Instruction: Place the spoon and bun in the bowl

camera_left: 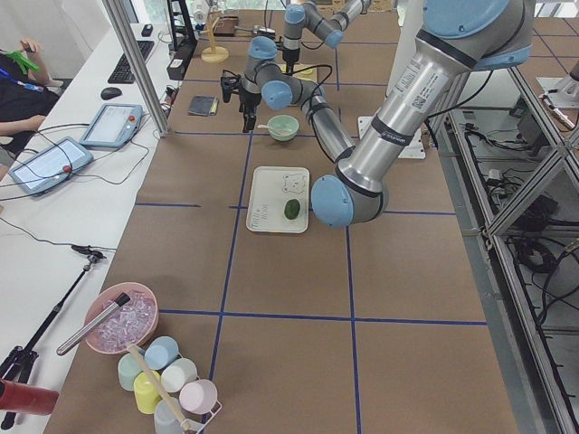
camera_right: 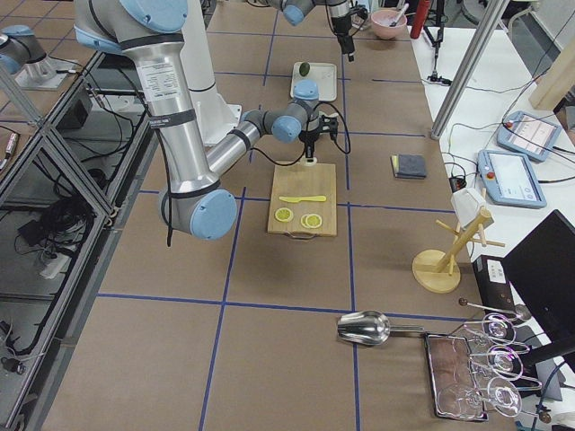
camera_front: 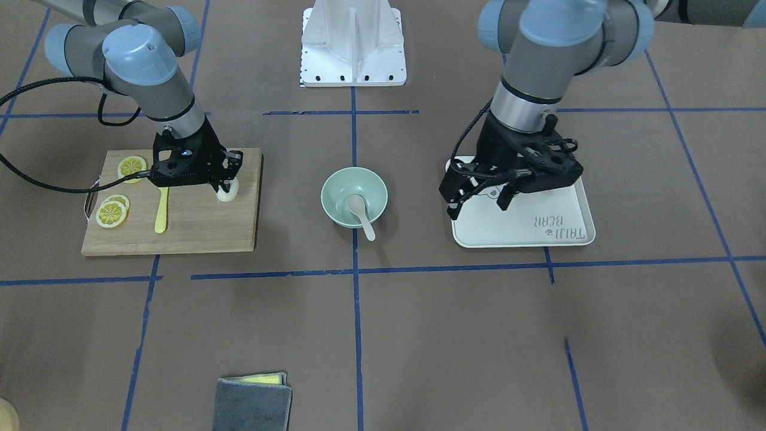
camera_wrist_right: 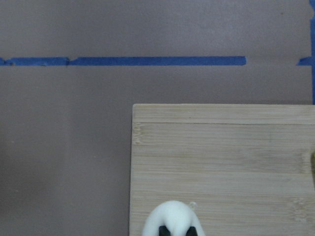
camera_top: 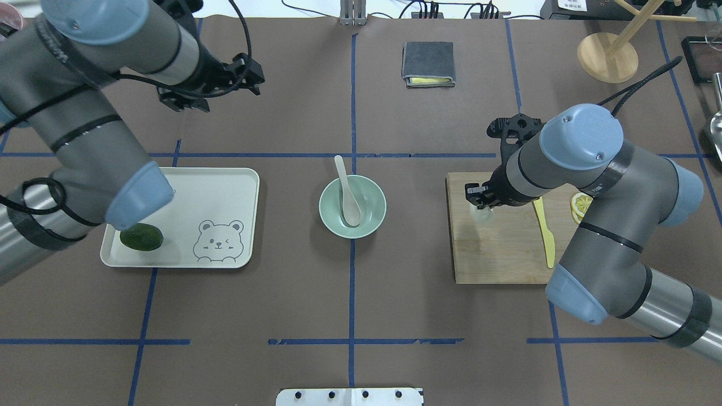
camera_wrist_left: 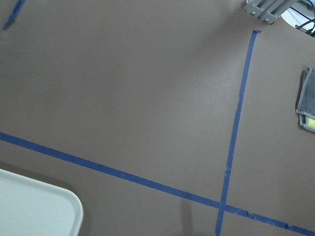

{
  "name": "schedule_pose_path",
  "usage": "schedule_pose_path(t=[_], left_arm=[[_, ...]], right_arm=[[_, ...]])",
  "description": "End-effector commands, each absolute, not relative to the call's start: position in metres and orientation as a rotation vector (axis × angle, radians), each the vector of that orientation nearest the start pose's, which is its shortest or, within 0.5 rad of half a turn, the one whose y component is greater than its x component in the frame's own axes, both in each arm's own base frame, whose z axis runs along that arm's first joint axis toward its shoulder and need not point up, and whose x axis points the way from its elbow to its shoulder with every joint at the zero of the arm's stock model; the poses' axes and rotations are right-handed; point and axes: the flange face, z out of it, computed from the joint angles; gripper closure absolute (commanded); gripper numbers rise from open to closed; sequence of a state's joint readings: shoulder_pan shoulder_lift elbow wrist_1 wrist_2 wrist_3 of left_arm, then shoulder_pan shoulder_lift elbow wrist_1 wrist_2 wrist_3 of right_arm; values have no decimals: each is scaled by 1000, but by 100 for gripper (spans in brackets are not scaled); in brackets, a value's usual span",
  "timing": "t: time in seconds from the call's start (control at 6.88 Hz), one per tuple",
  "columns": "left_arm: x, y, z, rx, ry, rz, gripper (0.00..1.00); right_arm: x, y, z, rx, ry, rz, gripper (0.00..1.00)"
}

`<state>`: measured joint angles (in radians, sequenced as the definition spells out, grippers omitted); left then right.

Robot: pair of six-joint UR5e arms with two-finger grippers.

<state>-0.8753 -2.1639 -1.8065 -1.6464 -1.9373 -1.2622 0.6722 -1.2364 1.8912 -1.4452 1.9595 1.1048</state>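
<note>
Brown bench [camera_front: 419, 329] with blue tape grid: spoon bowled, bun clamped.
Front view: the spoon [camera_front: 361, 214] is laid in the bowl [camera_front: 332, 188], handle over the rim; the bun [camera_front: 228, 193] is pinched by the right end effector [camera_front: 227, 182] near the cutting board [camera_front: 197, 230] edge; the left end effector [camera_front: 477, 206] is held open in the air near the tray [camera_front: 538, 236]. Overhead: bare bench is seen between bowl and board.
</note>
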Motion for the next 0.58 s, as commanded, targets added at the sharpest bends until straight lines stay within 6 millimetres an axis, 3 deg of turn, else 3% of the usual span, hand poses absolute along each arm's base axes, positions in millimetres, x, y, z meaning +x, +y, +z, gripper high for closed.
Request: schedule_pose_path(t=[0.0,0.15,0.44], left_arm=[[255,-570,259,294,843,-231,0],[220,-576,296,327,764,-144,0],[171,-580,355,365,646,35,0]], right_arm=[[-400,-456,251,105,-884,52,100],[-415,-464,226,115,-900,45,100],[-455,-460,199,113,-911,55,100]])
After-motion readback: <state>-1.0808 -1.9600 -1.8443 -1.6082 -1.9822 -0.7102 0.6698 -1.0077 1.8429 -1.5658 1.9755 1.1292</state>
